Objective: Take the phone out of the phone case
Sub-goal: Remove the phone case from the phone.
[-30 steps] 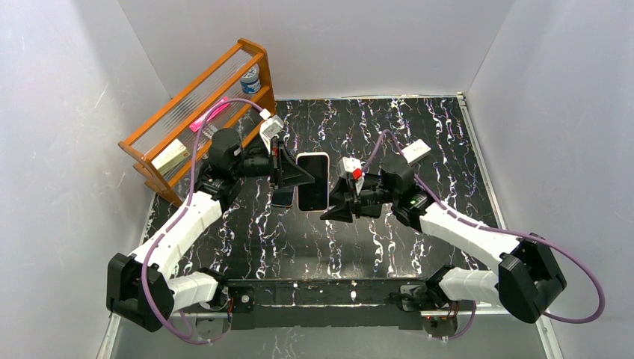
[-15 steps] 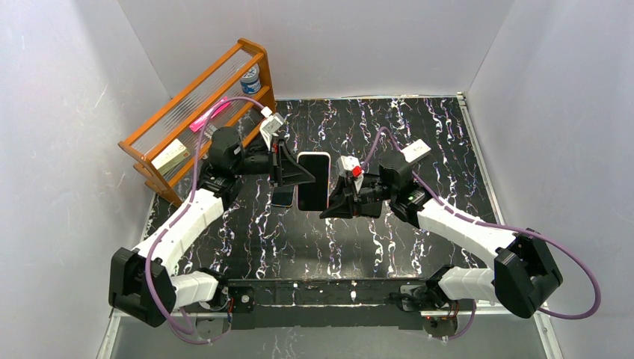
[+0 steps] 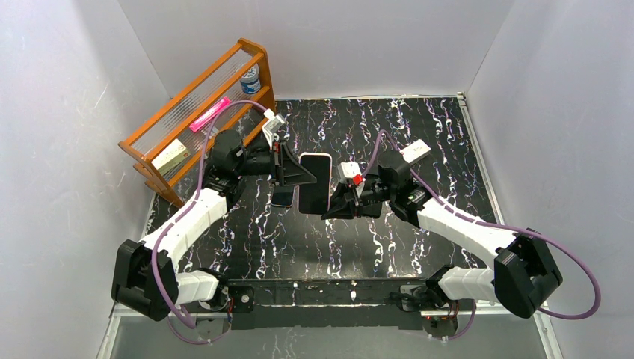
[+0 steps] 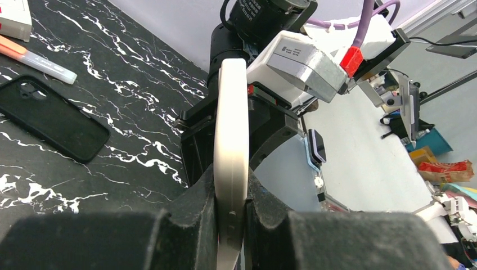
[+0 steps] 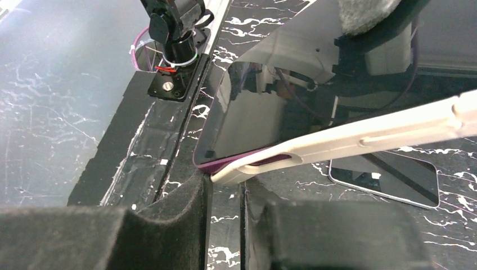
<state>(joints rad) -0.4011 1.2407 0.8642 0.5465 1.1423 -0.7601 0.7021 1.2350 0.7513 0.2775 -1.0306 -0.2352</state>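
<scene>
Two grippers hold the cased phone (image 3: pixel 314 183) above the table (image 3: pixel 419 134), the left gripper (image 3: pixel 297 176) on its left edge and the right gripper (image 3: pixel 333 208) on its right.

Left wrist: pads (image 4: pixel 191 208) clamp the cream case (image 4: pixel 230 124) edgewise. A black case (image 4: pixel 53 118) lies on the table.

Right wrist: fingers (image 5: pixel 185 208) pinch the cream case's corner, with the phone's dark screen above it.

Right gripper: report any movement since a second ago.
Yes, slightly: the right gripper has closed on the cased phone.
</scene>
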